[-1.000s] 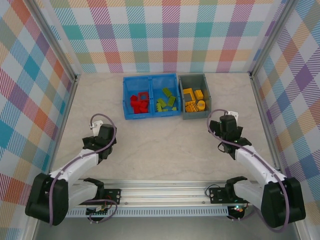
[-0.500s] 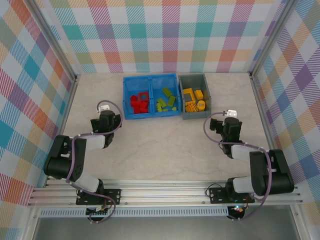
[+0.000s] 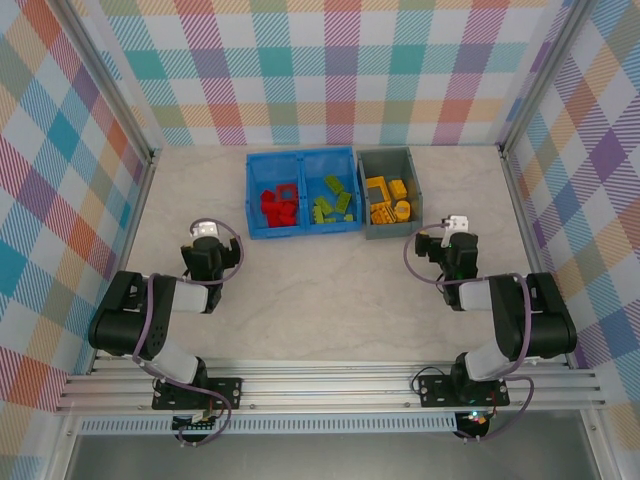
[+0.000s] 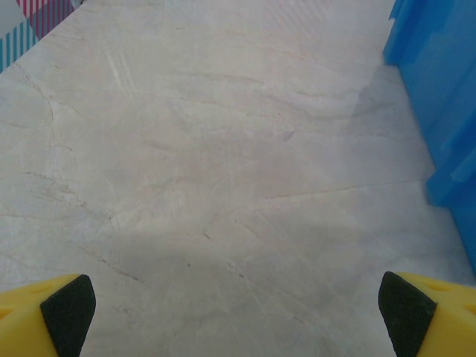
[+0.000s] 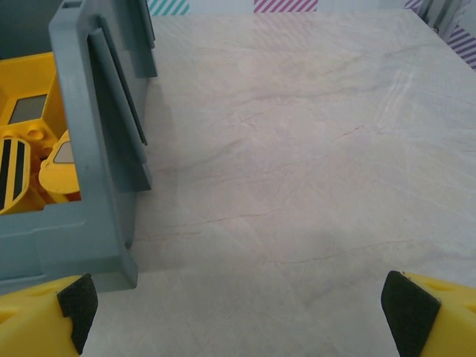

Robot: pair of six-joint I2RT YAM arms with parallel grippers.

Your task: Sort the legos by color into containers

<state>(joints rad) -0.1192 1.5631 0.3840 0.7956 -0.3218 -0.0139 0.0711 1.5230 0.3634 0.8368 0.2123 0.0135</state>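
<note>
Twice over, hanging low above the table near the front: spreading wide and gripping nothing at the left gripper, spreading just as wide and just as empty at the right gripper. Sitting just beside the blue bin on the left side, and just beside the near corner of the grey bin on the right.

Further back, lying grouped by colour: red bricks in the blue bin's left half, green bricks in its right half, yellow bricks in the grey bin. Judging the sorting as good as finished, with every brick in sight lying inside a bin.

Risking little from here, but watching for two things. First, clipping the grey bin's corner with an outstretched finger while swinging the right arm, shoving the bin and jolting bricks out. Second, catching the blue bin's wall the same way on the left. Guarding also against reaching back in and mixing colours.
</note>
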